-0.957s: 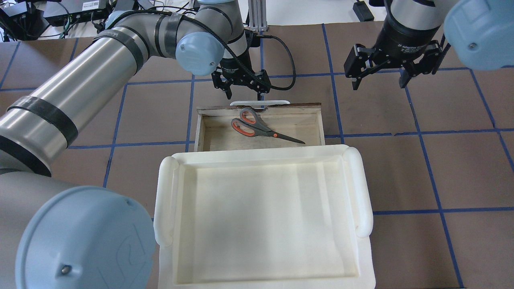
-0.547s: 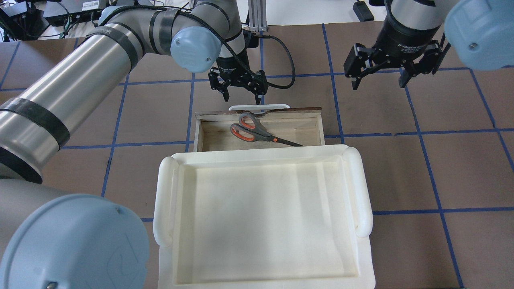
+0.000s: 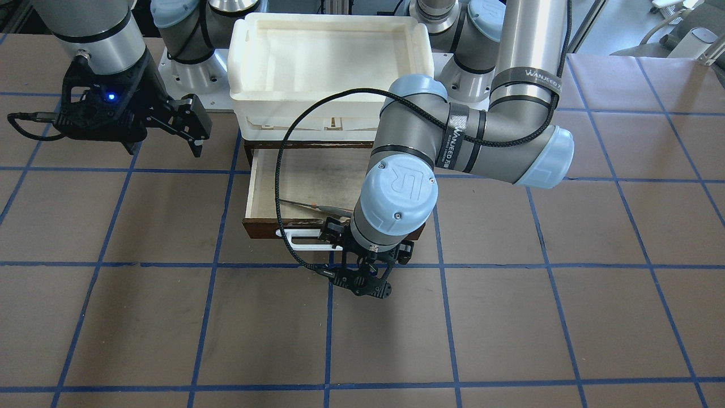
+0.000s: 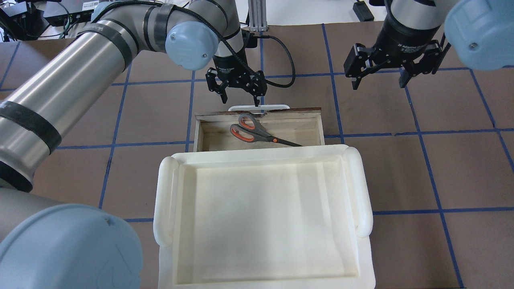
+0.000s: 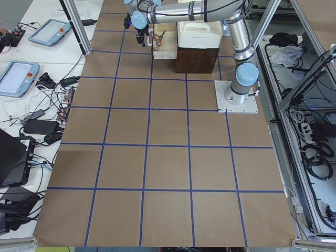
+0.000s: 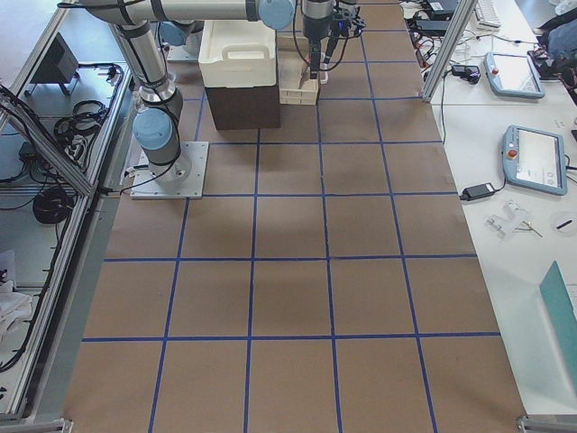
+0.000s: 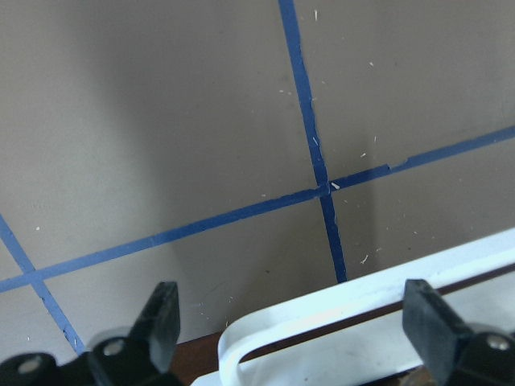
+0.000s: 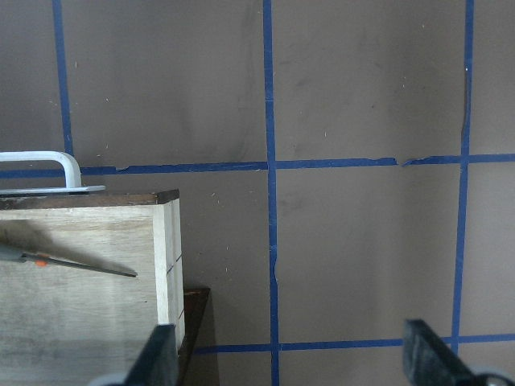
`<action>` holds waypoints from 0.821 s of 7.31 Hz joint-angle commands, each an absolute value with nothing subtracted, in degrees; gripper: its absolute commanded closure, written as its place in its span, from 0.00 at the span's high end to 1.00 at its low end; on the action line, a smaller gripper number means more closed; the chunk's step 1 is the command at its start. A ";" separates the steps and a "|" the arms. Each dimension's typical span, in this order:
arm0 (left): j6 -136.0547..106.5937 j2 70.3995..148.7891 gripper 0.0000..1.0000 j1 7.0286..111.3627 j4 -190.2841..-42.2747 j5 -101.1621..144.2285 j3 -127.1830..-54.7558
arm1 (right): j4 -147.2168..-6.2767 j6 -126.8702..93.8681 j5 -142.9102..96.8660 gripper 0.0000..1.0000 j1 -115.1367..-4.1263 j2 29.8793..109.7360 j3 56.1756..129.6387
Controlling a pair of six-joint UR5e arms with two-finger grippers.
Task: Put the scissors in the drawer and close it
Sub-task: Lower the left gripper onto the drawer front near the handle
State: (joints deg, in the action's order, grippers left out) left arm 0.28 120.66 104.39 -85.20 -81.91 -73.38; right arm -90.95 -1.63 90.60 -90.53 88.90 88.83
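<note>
Left fingers (image 4: 223,96) hang spread just beyond the drawer (image 4: 305,126) (scissors (image 4: 257,131) lie inside).

left arm (image 4: 80,68) and right arm (image 3: 90,22) are brushed silver tubes with round pale blue caps (image 4: 186,40), each cap with a small screw (image 4: 473,45), one embossed with a ur logo (image 3: 399,184). black bands (image 4: 30,120) ring the left arm, one printed wanjeed. a black braided cable (image 3: 276,181) loops at its wrist. left gripper (image 4: 239,98) and right gripper (image 4: 379,82) are black; white lettering (image 4: 405,47) marks the right's collar, and a blue light (image 3: 111,97) glows near it
</note>
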 commanded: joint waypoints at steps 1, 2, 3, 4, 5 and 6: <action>-2.71 122.85 1.00 104.24 -79.76 -79.89 -72.51 | -91.05 -1.58 90.62 1.00 -90.53 88.86 88.86; -2.72 123.48 1.00 104.15 -76.41 -80.15 -72.51 | -90.79 -1.58 90.70 1.00 -90.53 88.86 88.86; -3.16 124.10 1.00 104.24 -76.29 -81.46 -72.60 | -90.97 -1.58 90.70 1.00 -90.53 88.94 88.86; -3.77 124.71 1.00 104.41 -76.46 -81.74 -72.77 | -90.44 -1.58 90.79 1.00 -90.53 88.86 88.86; -3.78 125.06 1.00 104.59 -76.29 -81.74 -72.86 | -90.96 -1.58 90.70 1.00 -90.53 88.94 88.86; -3.95 125.42 1.00 104.94 -77.16 -81.74 -73.04 | -90.62 -1.58 90.79 1.00 -90.53 88.86 88.86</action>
